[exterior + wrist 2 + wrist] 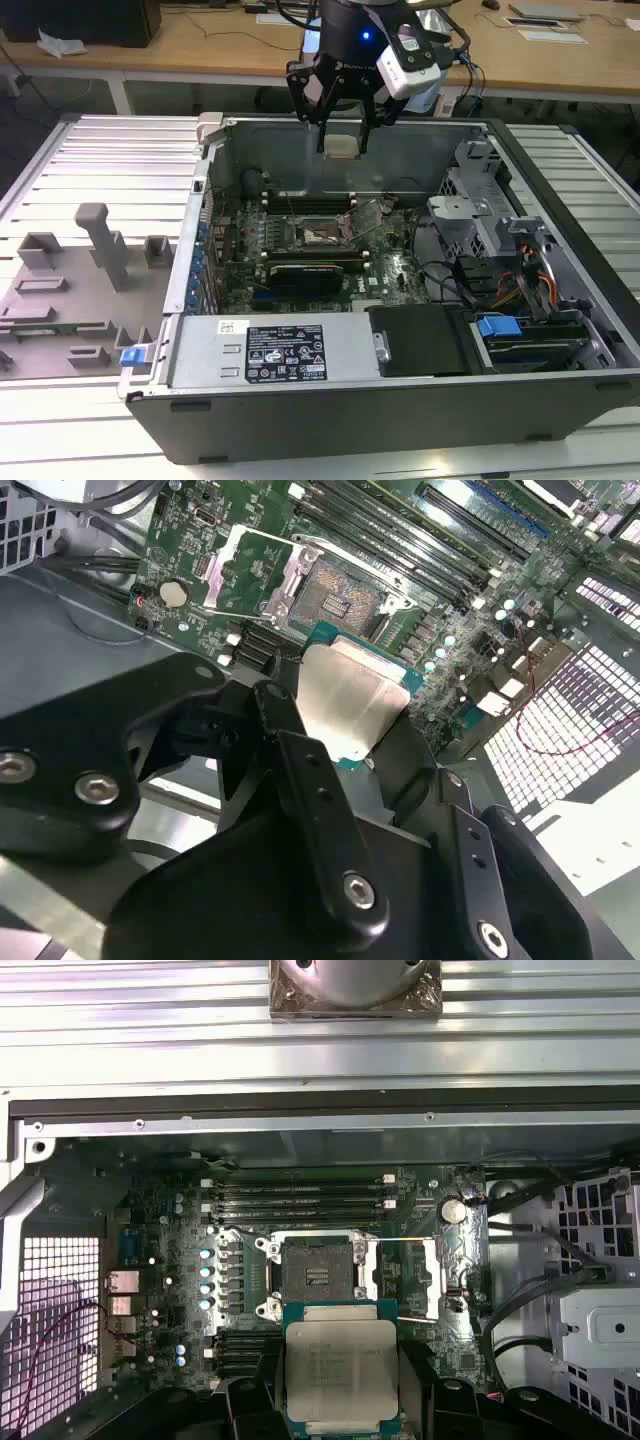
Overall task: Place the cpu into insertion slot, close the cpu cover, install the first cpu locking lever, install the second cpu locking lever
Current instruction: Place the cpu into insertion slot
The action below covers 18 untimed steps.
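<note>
Computer case (400, 420): laid on its side with the side panel off, so that the interior is exposed from above.
Motherboard (390, 270): seen flat on the case floor, green, with long black slots beside the socket.
Gripper (342, 150): held high over the far wall of the case in the exterior view, fingers clamped on the cpu at two opposite edges.
Cpu cover (371, 1275): found swung open beside the socket, its window showing the board beneath; it is not yet closed.
Insertion slot (312, 1273): left bare, the shiny pin field uncovered and nothing seated in it.
Cpu (342, 1370): carried in the air, well apart from the slot and above the board; no contact with the socket is seen.
Progress: the chip is judged to have been picked up and brought over the case, with seating not yet done. Cover closing and both lever steps are judged to be left.
Facing: the pale metal top is turned up, away from the board, with the chip held roughly flat.
Long axis: none clear, as the outline is near square; in the first wrist view its edges are seen roughly parallel to the socket's edges.
</note>
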Each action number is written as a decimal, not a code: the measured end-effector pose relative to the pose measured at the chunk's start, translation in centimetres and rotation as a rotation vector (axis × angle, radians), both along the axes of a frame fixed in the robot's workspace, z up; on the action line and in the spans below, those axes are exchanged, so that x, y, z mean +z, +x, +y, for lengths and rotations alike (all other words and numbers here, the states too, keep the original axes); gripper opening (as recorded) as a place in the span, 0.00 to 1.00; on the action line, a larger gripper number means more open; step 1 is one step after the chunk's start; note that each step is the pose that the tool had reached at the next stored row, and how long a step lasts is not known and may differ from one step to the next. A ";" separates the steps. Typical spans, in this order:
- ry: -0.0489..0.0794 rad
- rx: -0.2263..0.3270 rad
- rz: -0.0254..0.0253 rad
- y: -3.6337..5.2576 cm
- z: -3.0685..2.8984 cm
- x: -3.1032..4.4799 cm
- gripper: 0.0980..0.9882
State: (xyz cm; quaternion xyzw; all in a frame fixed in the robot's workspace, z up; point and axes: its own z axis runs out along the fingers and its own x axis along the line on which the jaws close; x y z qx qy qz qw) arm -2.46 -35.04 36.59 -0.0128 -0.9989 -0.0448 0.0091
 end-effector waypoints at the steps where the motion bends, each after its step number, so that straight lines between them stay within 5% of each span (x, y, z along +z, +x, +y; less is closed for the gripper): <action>1: 0.000 0.000 0.0000 0.00 0.00 0.00 0.50; 18: -0.004 0.000 0.0000 -0.14 0.00 -1.50 0.50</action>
